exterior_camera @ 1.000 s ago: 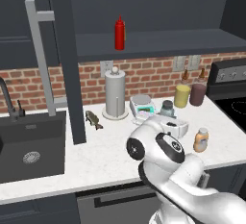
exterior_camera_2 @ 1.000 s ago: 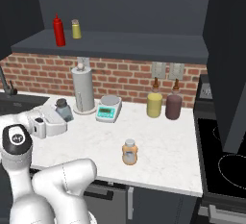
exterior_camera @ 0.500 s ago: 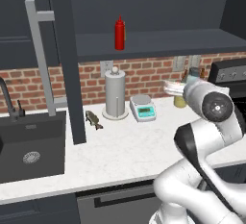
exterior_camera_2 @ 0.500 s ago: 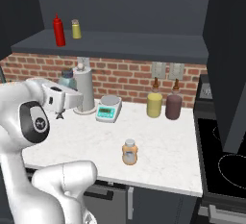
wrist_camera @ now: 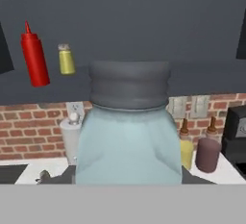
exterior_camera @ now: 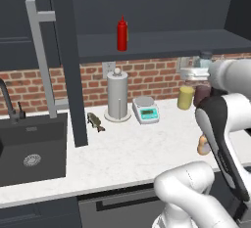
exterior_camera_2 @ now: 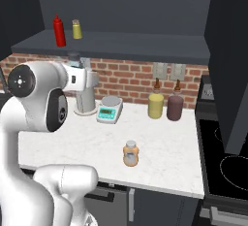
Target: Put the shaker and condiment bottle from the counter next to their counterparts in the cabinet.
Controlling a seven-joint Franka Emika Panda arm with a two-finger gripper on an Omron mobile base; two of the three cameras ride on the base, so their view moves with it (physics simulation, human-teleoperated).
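My gripper (exterior_camera: 196,68) is shut on the shaker (wrist_camera: 129,136), a pale blue-grey jar with a dark grey cap, held up just below the cabinet shelf (exterior_camera: 162,43). In the right base view the shaker (exterior_camera_2: 73,57) sits on top of the hand, under the shelf's front edge. On the shelf stand a red squeeze bottle (exterior_camera_2: 59,31) and a small yellow shaker (exterior_camera_2: 77,29). The orange-tan condiment bottle (exterior_camera_2: 130,153) stands alone on the white counter (exterior_camera_2: 164,152), near its front edge. In the left base view the condiment bottle (exterior_camera: 202,145) is partly hidden behind my arm.
The open cabinet door (exterior_camera: 66,60) with its long grey handle (exterior_camera: 41,60) hangs left of the shelf. Along the brick wall stand a paper towel roll (exterior_camera: 117,95), a scale (exterior_camera: 146,108), a yellow bottle (exterior_camera_2: 155,104) and a maroon bottle (exterior_camera_2: 174,106). The black sink (exterior_camera: 29,148) lies left, a stove (exterior_camera_2: 227,162) right.
The arm has swung up from counter height, carrying the shaker away from the worktop to just under the shelf. The condiment bottle has stayed put.
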